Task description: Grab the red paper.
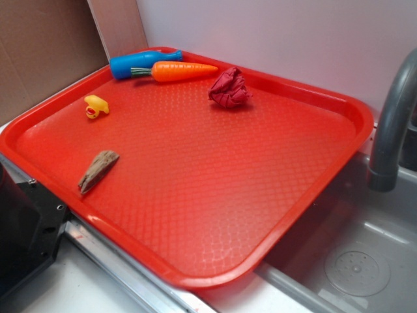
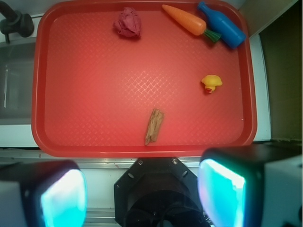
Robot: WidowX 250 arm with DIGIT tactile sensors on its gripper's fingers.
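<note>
The small dark crimson wad of wrinkled paper (image 1: 229, 89) (image 2: 128, 22) is seen as a roughly ball-shaped lump, creased into many deep folds with darker shadows between them, its colour duller and more purplish than the surface beneath it. It is set on the large bright red plastic tray (image 1: 195, 215) (image 2: 94, 94) near the far rim, just beside the pointed tip of the smooth orange toy carrot with a green stub (image 1: 179, 70) (image 2: 187, 20), without touching it. The tray is moulded with a fine diamond-grid texture, a raised rim and rounded corners. A glossy blue plastic toy bottle (image 1: 140, 63) (image 2: 223, 24) is laid on its side against the carrot in the tray's corner. A small yellow rubber duck with an orange beak (image 1: 96, 106) (image 2: 210, 83) is placed apart from these, and a rough, brown, splintery piece of wood or bark (image 1: 98, 171) (image 2: 154, 126) is laid near the tray's near edge. A grey metal sink basin (image 1: 352, 254) with a curved dark faucet (image 1: 391, 124) (image 2: 14, 23) is found beside the tray. In the wrist view the jaws of the gripper (image 2: 142, 196) are held wide apart above the tabletop edge, well away from the paper, with nothing between the pale glowing pads (image 2: 64, 198).
</note>
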